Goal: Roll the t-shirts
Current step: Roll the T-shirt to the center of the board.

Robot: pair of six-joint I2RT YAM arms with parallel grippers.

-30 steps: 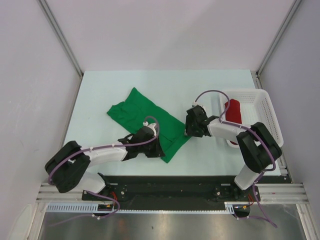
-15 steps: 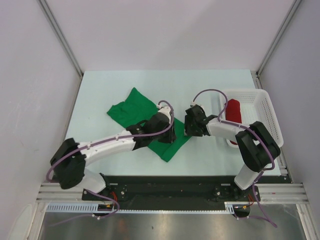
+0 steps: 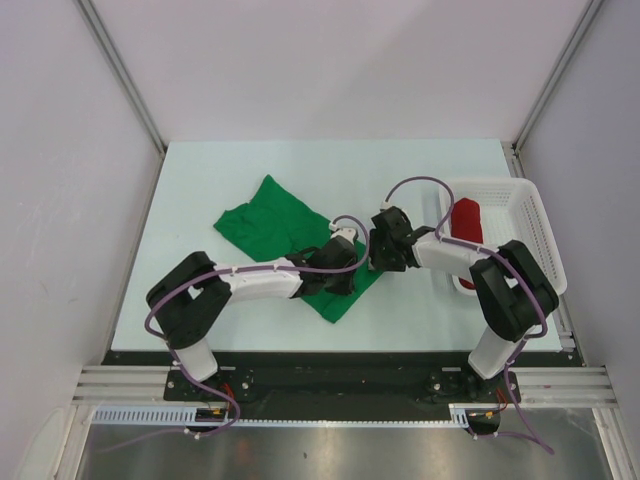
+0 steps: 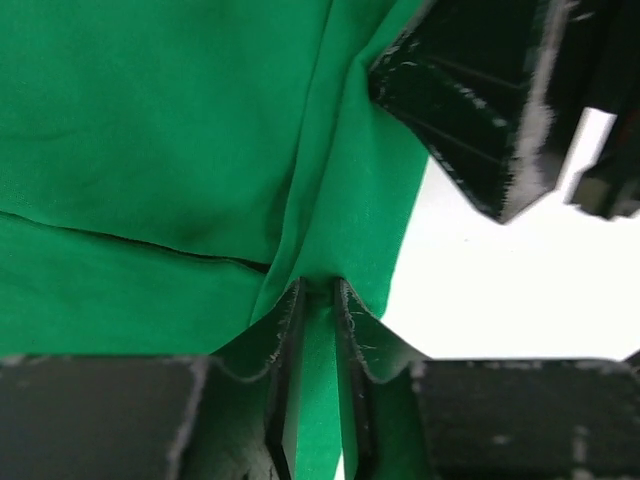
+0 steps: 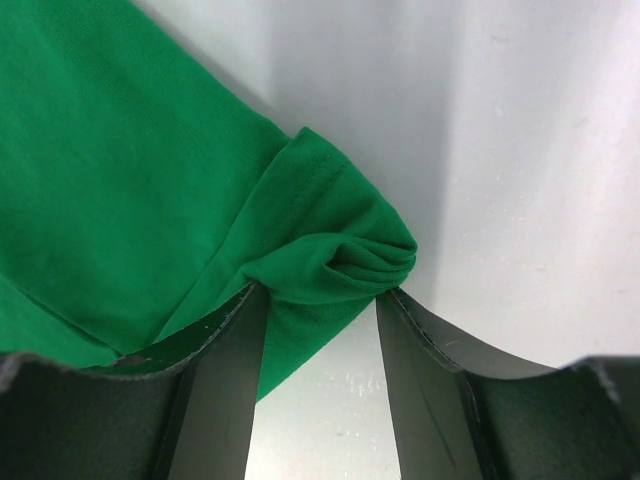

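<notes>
Both pincers are at the green t-shirt [image 3: 262,218] lying mid-frame, the left gripper [image 4: 318,290] clenching a thin fold, the right gripper [image 5: 320,292] part open around a bunched hem corner, seemingly to start rolling it, while the rolled red t-shirt [image 3: 466,222] sits in the white basket [image 3: 535,215] at right.

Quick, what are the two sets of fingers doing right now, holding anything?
Left gripper: fingers closed, pinching a fold of the green t-shirt.
Right gripper: fingers part open around a bunched edge of the same green t-shirt.
</notes>
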